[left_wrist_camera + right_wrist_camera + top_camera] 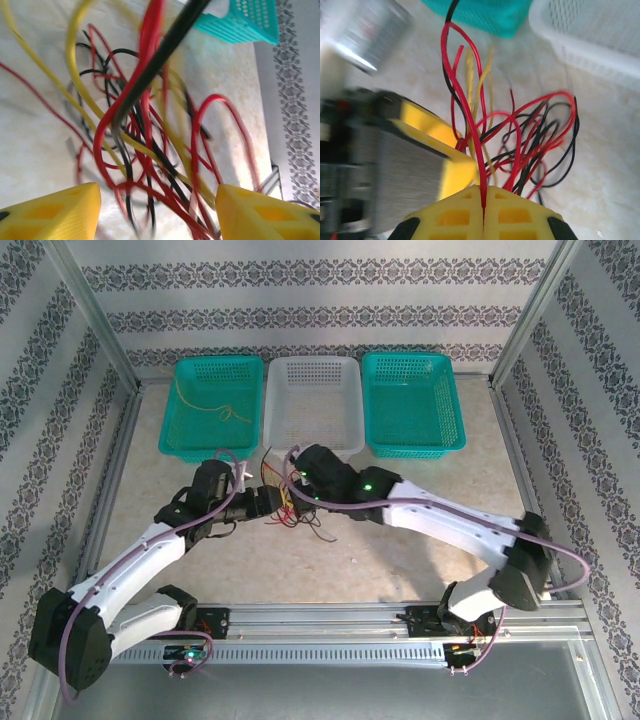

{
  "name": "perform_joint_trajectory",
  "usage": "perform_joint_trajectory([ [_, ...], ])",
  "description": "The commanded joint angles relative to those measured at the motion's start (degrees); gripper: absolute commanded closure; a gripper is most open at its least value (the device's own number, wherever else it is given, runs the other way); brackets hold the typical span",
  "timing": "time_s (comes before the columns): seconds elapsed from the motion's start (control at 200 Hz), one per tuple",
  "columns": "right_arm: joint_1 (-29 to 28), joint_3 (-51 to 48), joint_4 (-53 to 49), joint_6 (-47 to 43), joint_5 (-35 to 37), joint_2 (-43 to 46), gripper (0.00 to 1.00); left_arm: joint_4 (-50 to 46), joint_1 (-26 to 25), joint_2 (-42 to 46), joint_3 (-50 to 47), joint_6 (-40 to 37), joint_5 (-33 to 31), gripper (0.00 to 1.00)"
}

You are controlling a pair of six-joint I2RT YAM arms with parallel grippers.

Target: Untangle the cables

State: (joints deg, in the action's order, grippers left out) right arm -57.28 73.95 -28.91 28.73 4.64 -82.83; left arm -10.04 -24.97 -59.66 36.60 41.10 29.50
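Cables (291,510): loose tangle of red, black and yellow strands held up above the table (400,560), just in front of the white basket (312,360), between the two grippers.
Left gripper (157,215): fingers wide apart. Its wrist cam has a yellow pad (50,212) at each bottom corner w/ the tangle hanging in the gap. Nothing is pinched.
Right gripper (483,195): fingers pressed flat together, w/ a red cable (470,100) clamped in the seam and running up out of the tips.
Top cam: both arms reach in from either side and meet over the tangle, tips near each other. Finger gaps are too small to read from here. Strand ends trail toward the near side.
Left wrist cam: close-up of the knot. Red loops cross over yellow and black, and one black and one red strand are blurred right at the lens. A teal basket corner sits top right.
Right wrist cam: gives the grip detail. The left gripper's yellow finger (430,135) is just beside the clamped strand; can't tell if they touch. Black and red loops sag to the right over the table.
Left teal basket (218,361): one yellow cable (210,408) lies inside, well apart from the tangle.
Right teal basket (410,356): stands beside the white one, far side of the table.
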Motion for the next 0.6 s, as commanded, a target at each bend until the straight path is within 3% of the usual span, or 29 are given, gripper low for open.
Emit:
perform_joint_trajectory([
  [0.0,0.0,-2.9,5.6,1.9,-0.7,4.1,1.0,5.4,-2.9,-2.3,1.9,0.1,2.2,0.36],
  [0.175,-0.1,-4.0,9.4,2.8,-2.5,11.3,1.0,6.4,-4.1,-4.1,2.8,-0.6,-0.8,0.37],
  [0.43,0.1,-2.2,7.2,0.9,-0.5,17.4,1.0,6.7,-4.2,-6.0,2.2,-0.4,-2.7,0.62],
  [0.525,0.1,-3.0,5.5,0.3,2.1,20.0,1.0,4.9,-4.1,-5.5,1.6,-1.0,-3.6,0.76],
  [0.595,0.4,-4.1,4.2,0.1,3.7,22.2,1.0,2.5,-4.2,-5.0,1.3,-2.2,-5.1,0.92],
])
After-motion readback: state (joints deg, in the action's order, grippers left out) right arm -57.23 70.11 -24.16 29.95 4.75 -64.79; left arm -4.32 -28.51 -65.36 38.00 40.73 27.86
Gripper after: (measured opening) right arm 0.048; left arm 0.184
